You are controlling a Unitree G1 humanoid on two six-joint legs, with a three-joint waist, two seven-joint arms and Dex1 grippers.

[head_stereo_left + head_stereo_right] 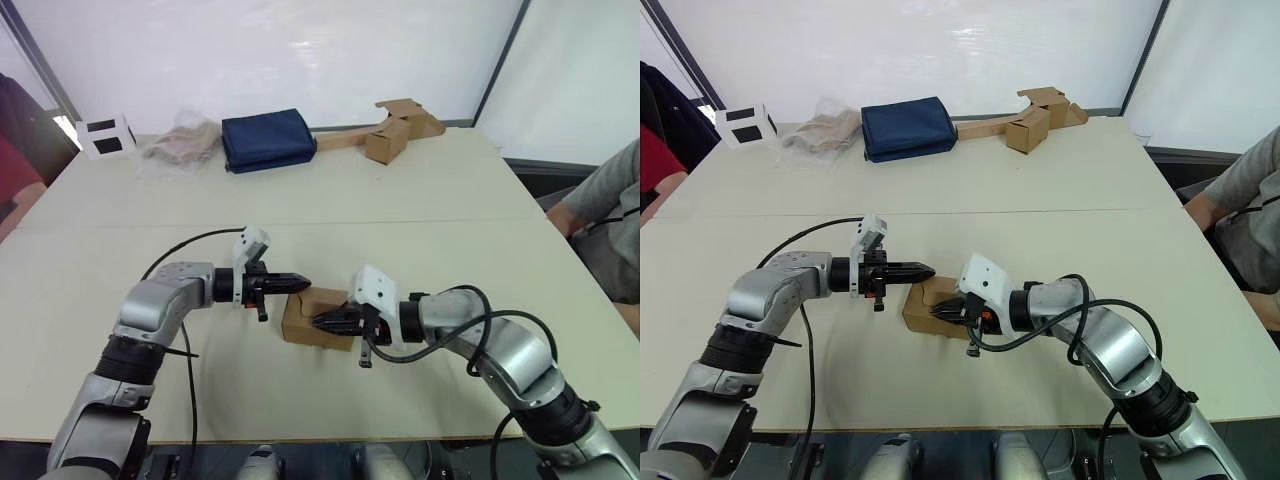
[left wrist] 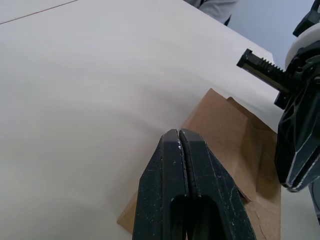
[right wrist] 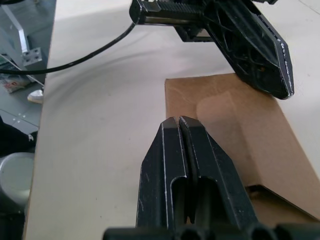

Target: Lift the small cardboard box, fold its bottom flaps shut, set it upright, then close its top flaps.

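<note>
Small cardboard box (image 1: 318, 318) lay flat on the pale worktop (image 1: 400, 210), near its front edge, between the two grippers. Plain brown, unprinted, with a flap edge showing at one end in the wrist views. Left gripper (image 1: 300, 284) hovered at the box's far left corner, fingers (image 2: 187, 165) pressed together and holding nothing, tips above the cardboard. Right gripper (image 1: 322, 321) reached in from the right over the box's front side, fingers (image 3: 182, 150) likewise closed tight on nothing, tips over the box's upper face; contact with the cardboard could not be told. Both pairs of fingers pointed toward each other, tips near but apart. Farther back on the worktop sat a folded navy cloth (image 1: 267, 139), a crumpled clear bag (image 1: 182, 143) just left of it, a white block with black squares (image 1: 108, 137) at the far left corner, and a cluster of cardboard boxes on a long strip (image 1: 392, 130) at the far right. Seated at the right edge, a person in a grey sleeve (image 1: 600, 195); at the left edge, a red sleeve (image 1: 14, 175).
</note>
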